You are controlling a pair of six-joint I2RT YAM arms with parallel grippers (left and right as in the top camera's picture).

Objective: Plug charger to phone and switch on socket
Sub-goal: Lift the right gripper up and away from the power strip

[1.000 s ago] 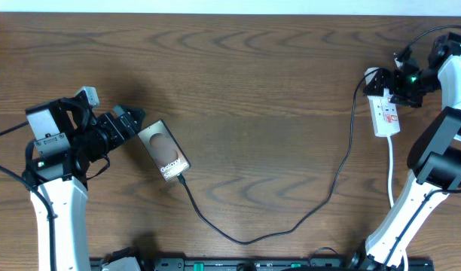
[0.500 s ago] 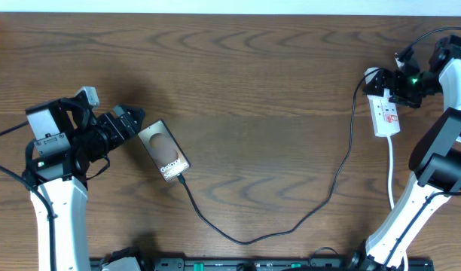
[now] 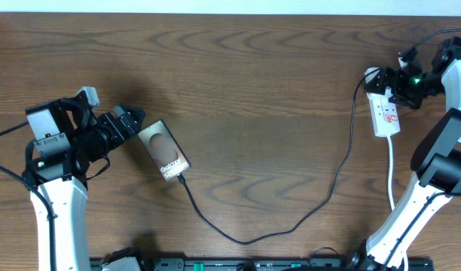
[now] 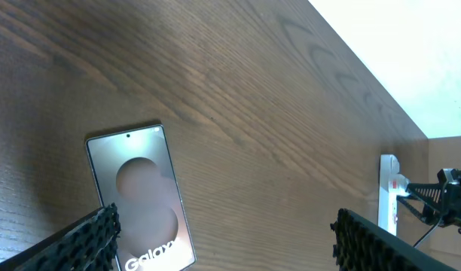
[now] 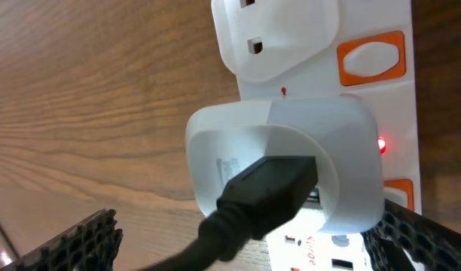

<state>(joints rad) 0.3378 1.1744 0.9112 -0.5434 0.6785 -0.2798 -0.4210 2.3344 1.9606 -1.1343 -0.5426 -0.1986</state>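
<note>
The phone (image 3: 164,150) lies flat at the left, "Galaxy" lettering up; it also shows in the left wrist view (image 4: 140,197). The charger cable (image 3: 245,239) runs from the phone's lower edge in a loop to a white adapter (image 5: 291,165) plugged in the socket (image 3: 386,114). A small red light (image 5: 381,144) glows on the socket beside an orange switch (image 5: 370,56). My left gripper (image 3: 132,120) is open and empty just left of the phone (image 4: 230,252). My right gripper (image 3: 401,83) is open, its fingers either side of the adapter (image 5: 253,252).
The socket's white cord (image 3: 390,169) runs down along the right arm. The socket also shows far off in the left wrist view (image 4: 389,192). The table's far edge (image 3: 215,12) meets a white wall. A black rail (image 3: 253,263) lies along the front edge.
My right gripper is still at the socket. The left arm, phone and cable have not moved.
</note>
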